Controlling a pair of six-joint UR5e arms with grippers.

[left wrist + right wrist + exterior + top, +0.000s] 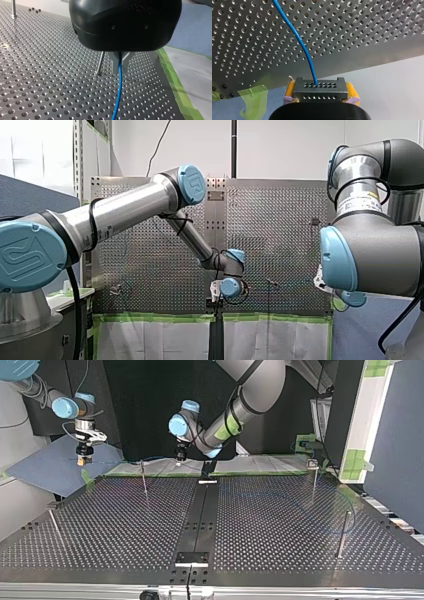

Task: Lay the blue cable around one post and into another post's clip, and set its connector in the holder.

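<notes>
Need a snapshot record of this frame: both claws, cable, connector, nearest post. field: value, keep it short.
left claw: shut on cable, low over the table
right claw: yellow pads, shut on connector
connector: held past the table's edge, not in any holder
cable: leaves the connector and runs out over the table
post: upright beside the left claw, cable not touching it

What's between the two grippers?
Top view: one thin post, and the blue cable running past it from left gripper to the connector in right gripper.
</notes>
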